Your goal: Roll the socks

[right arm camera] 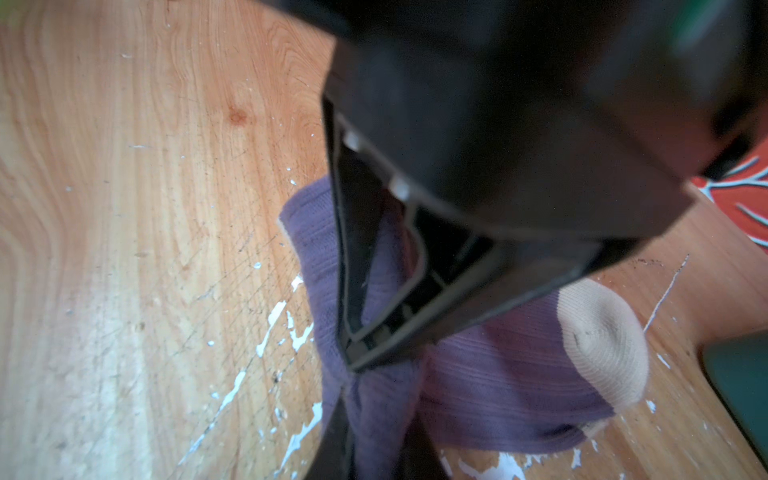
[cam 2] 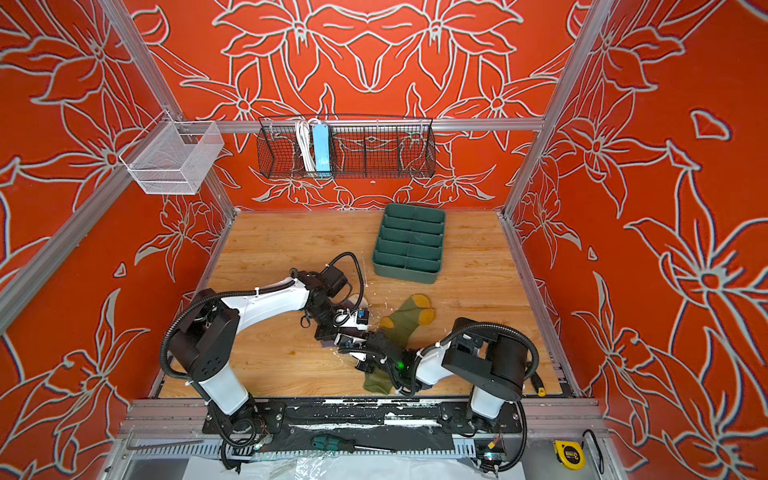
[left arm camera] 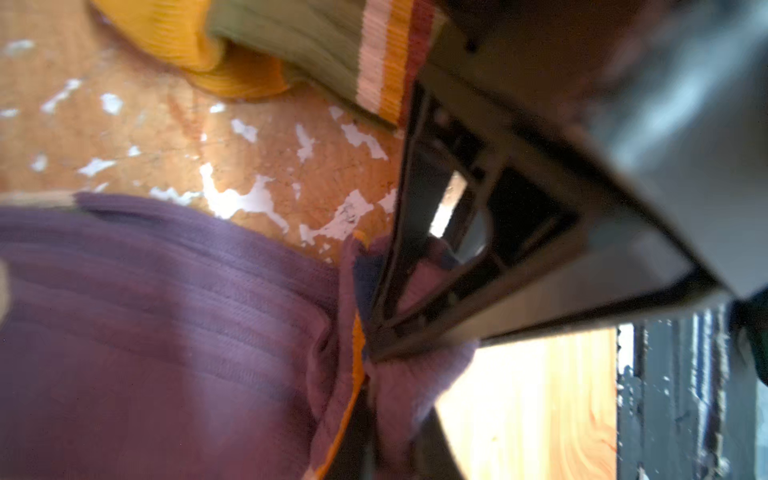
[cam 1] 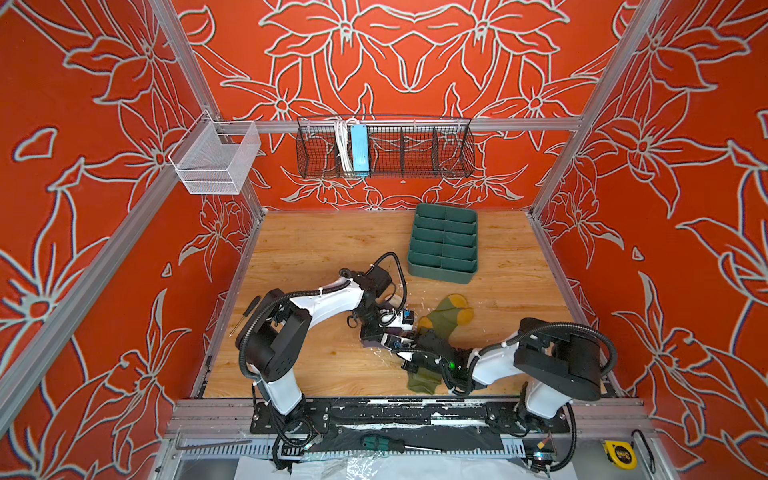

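The purple sock (left arm camera: 166,311) lies bunched on the wooden table, its cream end (right arm camera: 602,345) pointing away. In both top views the grippers hide most of it. My left gripper (left arm camera: 386,399) and right gripper (right arm camera: 374,415) meet tip to tip at mid-table, each shut on the same gathered fold of purple fabric. In a top view they show as the right one and the left one. The olive sock (cam 1: 442,322) lies flat just right of them, mustard toe (cam 1: 459,301) toward the back, its leg running under my left arm to the front.
A green divided tray (cam 1: 442,245) stands behind the socks at the back right. A black wire basket (cam 1: 386,145) and a white mesh basket (cam 1: 216,153) hang on the frame. A screwdriver (cam 1: 245,316) lies at the table's left edge. White paint flakes mark the wood.
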Action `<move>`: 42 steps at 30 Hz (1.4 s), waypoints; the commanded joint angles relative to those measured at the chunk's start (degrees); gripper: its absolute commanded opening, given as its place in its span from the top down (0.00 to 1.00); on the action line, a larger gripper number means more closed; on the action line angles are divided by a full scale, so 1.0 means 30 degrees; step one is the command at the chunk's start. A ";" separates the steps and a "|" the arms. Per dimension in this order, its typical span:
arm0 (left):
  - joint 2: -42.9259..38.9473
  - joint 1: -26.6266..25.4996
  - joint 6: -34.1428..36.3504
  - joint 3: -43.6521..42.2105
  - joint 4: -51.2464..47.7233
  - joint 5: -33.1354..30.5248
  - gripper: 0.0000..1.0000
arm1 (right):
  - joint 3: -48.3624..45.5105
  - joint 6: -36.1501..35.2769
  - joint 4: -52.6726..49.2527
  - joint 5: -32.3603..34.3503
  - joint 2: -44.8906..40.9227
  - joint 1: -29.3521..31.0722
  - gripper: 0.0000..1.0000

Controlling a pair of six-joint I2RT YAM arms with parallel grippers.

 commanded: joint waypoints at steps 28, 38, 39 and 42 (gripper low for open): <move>-2.2887 0.1217 -0.9797 -0.9786 1.0005 -1.0597 0.03 | 0.6191 0.0579 -1.4714 -0.4146 0.0842 -0.1468 1.00; -2.2203 0.1187 -0.4833 -1.0792 0.6746 -0.5089 0.03 | 0.6238 0.0232 -1.3779 -0.4308 0.0612 -0.1920 1.00; -2.2300 0.1188 -0.4982 -1.0731 0.7021 -0.4839 0.03 | 0.6487 0.0066 -1.4186 -0.4646 0.0700 -0.2008 1.00; -2.2665 0.1179 -0.5022 -0.9667 0.6710 -0.4258 0.03 | 0.7629 -0.0798 -1.6559 -0.5839 0.1035 -0.2238 1.00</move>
